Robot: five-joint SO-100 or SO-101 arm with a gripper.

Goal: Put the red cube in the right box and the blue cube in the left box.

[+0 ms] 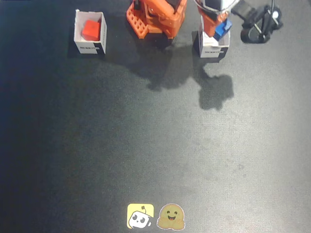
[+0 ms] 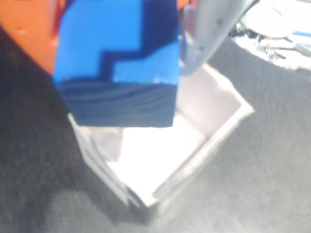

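Observation:
In the fixed view the red cube lies inside the white box at the view's upper left. My gripper is shut on the blue cube and holds it just above the other white box at the view's upper right. In the wrist view the blue cube hangs between my fingers over that box's open, empty inside. The cube does not touch the box floor.
The orange arm base stands between the two boxes at the back edge. A black clamp with cables sits right of the box under my gripper. Two stickers lie at the front of the dark mat.

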